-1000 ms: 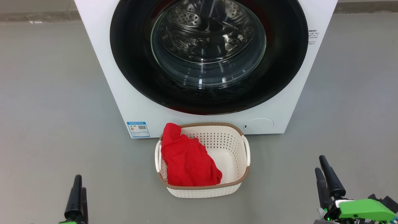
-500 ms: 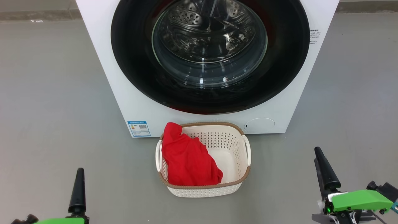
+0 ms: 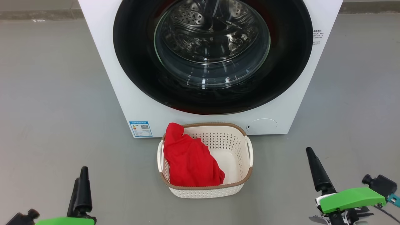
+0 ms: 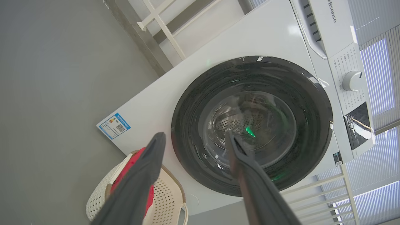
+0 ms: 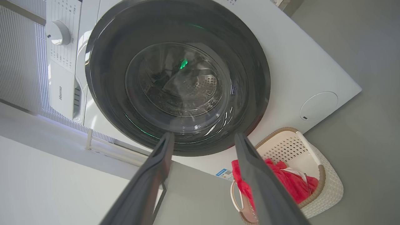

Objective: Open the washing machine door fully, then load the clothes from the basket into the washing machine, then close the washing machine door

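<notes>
The washing machine (image 3: 103, 62) stands white and boxy straight ahead. Its washing machine door (image 3: 134, 62), black-rimmed with a clear glass bowl, lies shut flat against the front, and the steel drum shows through the glass. On the floor just before it sits the cream basket (image 3: 206, 191), with the red clothes (image 3: 189, 159) heaped in its left half. My left gripper (image 3: 83, 170) hovers low at the left, well short of the basket, open and empty (image 4: 195, 134). My right gripper (image 3: 309, 150) hovers at the right, also open and empty (image 5: 203, 135).
Grey floor spreads on both sides of the machine. A blue energy sticker (image 3: 140, 128) and a round service flap (image 3: 262, 125) flank the basket on the machine's lower front. The control knob (image 4: 351, 80) sits above the door. Window blinds (image 4: 378, 78) stand behind the machine.
My right gripper has slid inward toward the basket and turned a little. My left gripper has crept slightly forward. The door, basket and clothes have not moved.
</notes>
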Robot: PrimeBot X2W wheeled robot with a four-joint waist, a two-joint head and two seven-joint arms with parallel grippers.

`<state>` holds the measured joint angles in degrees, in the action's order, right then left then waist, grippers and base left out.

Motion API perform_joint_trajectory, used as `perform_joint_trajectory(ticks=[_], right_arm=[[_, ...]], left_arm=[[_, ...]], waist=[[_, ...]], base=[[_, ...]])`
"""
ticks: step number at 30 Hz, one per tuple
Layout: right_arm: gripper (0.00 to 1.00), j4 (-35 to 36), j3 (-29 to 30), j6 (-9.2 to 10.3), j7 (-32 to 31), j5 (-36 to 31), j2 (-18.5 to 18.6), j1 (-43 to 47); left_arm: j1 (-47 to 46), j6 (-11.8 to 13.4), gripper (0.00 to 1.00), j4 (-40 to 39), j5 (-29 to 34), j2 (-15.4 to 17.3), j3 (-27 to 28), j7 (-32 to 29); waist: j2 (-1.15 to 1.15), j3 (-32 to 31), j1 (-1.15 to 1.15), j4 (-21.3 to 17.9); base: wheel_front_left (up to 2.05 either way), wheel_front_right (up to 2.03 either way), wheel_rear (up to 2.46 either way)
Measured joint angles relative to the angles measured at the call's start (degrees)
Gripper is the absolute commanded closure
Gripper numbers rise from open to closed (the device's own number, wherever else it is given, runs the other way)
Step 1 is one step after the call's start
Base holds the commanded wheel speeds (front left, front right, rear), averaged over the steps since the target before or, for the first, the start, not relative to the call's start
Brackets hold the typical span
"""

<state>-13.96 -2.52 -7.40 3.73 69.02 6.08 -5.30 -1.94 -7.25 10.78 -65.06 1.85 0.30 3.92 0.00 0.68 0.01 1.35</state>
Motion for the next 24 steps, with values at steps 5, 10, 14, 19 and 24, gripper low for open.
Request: perform_joint_trajectory(ticks=[5, 10, 14, 19, 24], right_arm=[[0.0, -0.49, -0.64, 0.0, 0.97, -5.42, 0.32, -0.75], [0.0, -1.57, -1.42, 0.0, 1.74, -10.39, 0.62, -0.8], [0.0, -2.42, -1.87, 0.0, 2.45, -14.96, 0.79, -0.93], [0.0, -2.83, -2.1, 0.0, 3.04, -20.33, 0.79, -2.13], [0.0, -2.82, -2.24, 0.0, 4.04, -24.64, 0.75, -2.34]], left_arm=[[0.0, 0.0, 0.0, -0.2, 5.36, 0.0, -0.01, 0.78], [0.0, 0.0, 0.0, -0.51, 10.81, -0.01, 0.11, 1.63], [0.0, 0.0, 0.0, -0.57, 15.38, -0.02, 0.19, 2.32], [0.0, 0.0, 0.0, -0.58, 20.72, -0.03, 0.14, 3.0], [-0.03, -0.01, 0.0, -0.47, 24.75, -0.04, 0.16, 3.83]], waist=[[0.0, -0.15, 0.0, 0.05], [0.0, -0.25, 0.0, 0.13], [0.0, -0.29, 0.0, 0.24], [0.0, -0.31, 0.0, 0.41], [0.0, -0.32, 0.0, 0.52]], base=[[0.0, 0.0, 0.0], [0.0, 0.0, 0.0], [0.0, 0.0, 0.0], [0.0, 0.0, 0.0], [0.0, 0.0, 0.0]])
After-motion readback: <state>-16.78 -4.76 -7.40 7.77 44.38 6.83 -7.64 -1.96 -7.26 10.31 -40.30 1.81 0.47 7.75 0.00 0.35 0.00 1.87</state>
